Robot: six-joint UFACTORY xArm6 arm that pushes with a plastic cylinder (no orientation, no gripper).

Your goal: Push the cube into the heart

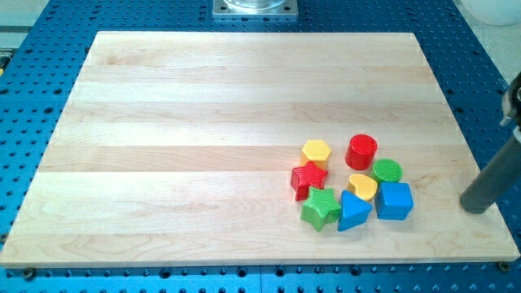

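Over by the blue cube [395, 201], near the view's bottom right of the wooden board [203, 122], sits the whole cluster of blocks. No claw on this rig, so nothing to call wide, narrow or holding; just a dark rod whose tip [475, 208] rests on the board, well to the view's right of the cube w/ bare wood between them.

Single camera view, everything placed off the cube. Yellow heart [363, 186] is just up-left of it, touching or nearly so; can't tell if there's a gap. Blue triangular block [353, 212] sits right beside the cube on its left, looks touching. Green round block [388, 171] is just above the cube. Red cylinder [361, 151] is farther up-left. Green star [321, 208] is left of it, beyond the blue triangle. Red star-ish block [308, 179] and yellow hexagon [316, 152] lie farther left & up.

Risks, as I judge it: cluster is v. tight. A straight push from the right would likely shove the cube into the blue triangle rather than the heart, or drag both along. Heart is small and could skate off up-left on contact. An off-centre hit may spin the cube. Green round block could get clipped on approach.

Materials: blocks look like ribbed plastic, matte, bright. Board is pale planked wood, smooth, so things should slide easily. Blue perforated table [49, 32] lies underneath.
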